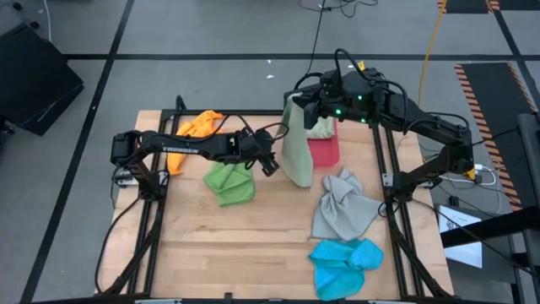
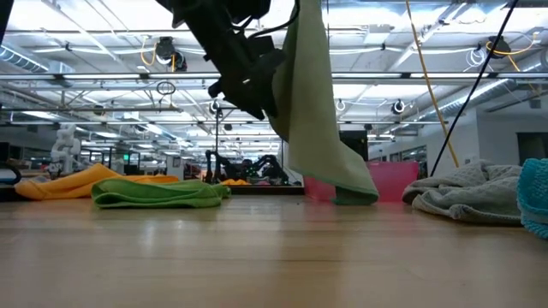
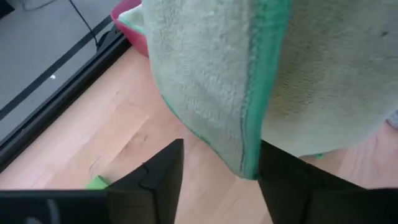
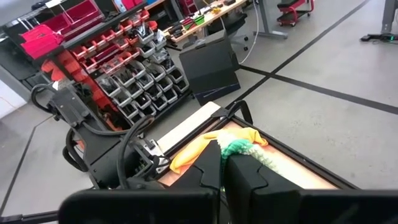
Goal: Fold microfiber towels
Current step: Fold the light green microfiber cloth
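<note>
A pale sage green towel (image 1: 295,150) hangs from my right gripper (image 1: 297,101), which is shut on its top, high over the table's far middle. My left gripper (image 3: 221,158) is open at the towel's lower end. Its two fingers stand on either side of the green-hemmed bottom edge (image 3: 250,163). In the low view the towel (image 2: 321,111) reaches down close to the table top. An orange towel (image 1: 198,127) and a bright green towel (image 1: 229,181) lie on the left, a grey towel (image 1: 342,207) and a blue towel (image 1: 344,263) on the right. My right gripper pinches a bunched part of the towel's top edge, with its green hem (image 4: 241,149), between its two shut fingers. The fingers lie about level and come from the table's right side. The towel hangs slack below them in long folds. My left gripper: the hem hangs right beside one finger (image 3: 280,177); I cannot tell whether it touches.
A pink-red tray (image 1: 325,150) stands just behind the hanging towel, with pale cloth in its far end. Black frame rails run along the table's left and right sides. Bare wood lies in the near middle of the table (image 1: 253,245).
</note>
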